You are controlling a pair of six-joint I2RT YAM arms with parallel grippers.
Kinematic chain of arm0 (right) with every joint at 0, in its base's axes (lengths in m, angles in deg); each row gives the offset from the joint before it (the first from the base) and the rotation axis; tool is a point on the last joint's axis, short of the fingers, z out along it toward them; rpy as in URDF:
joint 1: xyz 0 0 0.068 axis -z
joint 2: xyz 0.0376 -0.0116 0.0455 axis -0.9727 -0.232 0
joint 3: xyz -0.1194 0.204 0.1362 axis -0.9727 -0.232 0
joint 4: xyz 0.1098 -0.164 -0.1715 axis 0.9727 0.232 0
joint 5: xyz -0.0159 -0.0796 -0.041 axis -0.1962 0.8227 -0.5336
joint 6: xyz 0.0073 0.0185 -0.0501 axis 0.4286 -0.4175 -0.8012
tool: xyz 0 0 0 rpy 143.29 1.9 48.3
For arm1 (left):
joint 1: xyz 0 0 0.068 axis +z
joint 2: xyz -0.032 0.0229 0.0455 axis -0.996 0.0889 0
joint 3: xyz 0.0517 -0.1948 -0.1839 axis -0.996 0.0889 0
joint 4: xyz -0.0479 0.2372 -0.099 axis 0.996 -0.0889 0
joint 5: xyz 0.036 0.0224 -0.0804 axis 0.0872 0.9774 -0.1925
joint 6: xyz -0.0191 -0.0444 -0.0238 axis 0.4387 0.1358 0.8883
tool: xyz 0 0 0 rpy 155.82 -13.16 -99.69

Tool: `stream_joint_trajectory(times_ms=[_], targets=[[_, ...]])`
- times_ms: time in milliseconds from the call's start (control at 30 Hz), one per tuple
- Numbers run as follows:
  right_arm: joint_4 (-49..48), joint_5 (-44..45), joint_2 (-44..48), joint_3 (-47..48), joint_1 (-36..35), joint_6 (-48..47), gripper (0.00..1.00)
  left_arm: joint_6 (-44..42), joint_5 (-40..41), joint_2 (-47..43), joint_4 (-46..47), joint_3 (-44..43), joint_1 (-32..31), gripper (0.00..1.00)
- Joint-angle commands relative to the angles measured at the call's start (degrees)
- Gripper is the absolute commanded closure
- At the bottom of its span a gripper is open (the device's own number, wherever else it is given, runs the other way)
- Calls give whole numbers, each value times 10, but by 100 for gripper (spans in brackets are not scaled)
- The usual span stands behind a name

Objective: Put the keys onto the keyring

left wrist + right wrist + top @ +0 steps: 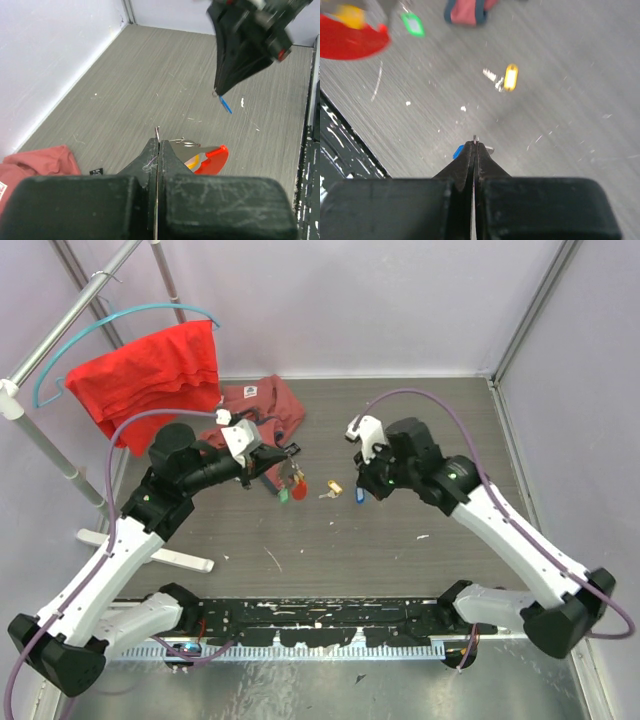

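My left gripper (288, 452) is shut on the keyring's thin metal ring (157, 132), which pokes out edge-on between the fingertips. The keyring's red tag (216, 156) hangs beside them, and in the top view the tag (300, 488) dangles with a green key (283, 494) next to it. My right gripper (365, 483) is shut on a blue key (457, 151), whose metal end shows at the tips. From the left wrist, the blue key (226, 105) hangs below the right gripper (220, 90). A yellow key (510, 77) lies loose on the table between the arms.
A dark red garment (255, 405) lies on the table behind the left gripper. A bright red shirt (150, 365) hangs on a teal hanger from a clothes rack at the back left; the rack's white foot (165, 555) lies beside the left arm. Walls close the table.
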Motion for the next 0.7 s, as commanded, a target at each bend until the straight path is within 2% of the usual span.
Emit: stream_joint_trajectory(times_ms=[0,267,667], targets=[[-40,-31,55,50,1,-56,99,-47,-19,2,38,-36,-11,100],[-35,-155,101,116,1,-98,99,-160,81,3,11,-77,-122,100],[-31,-274,82,205,1,-118,99,-213,55,-1,-7,-115,-170,100]])
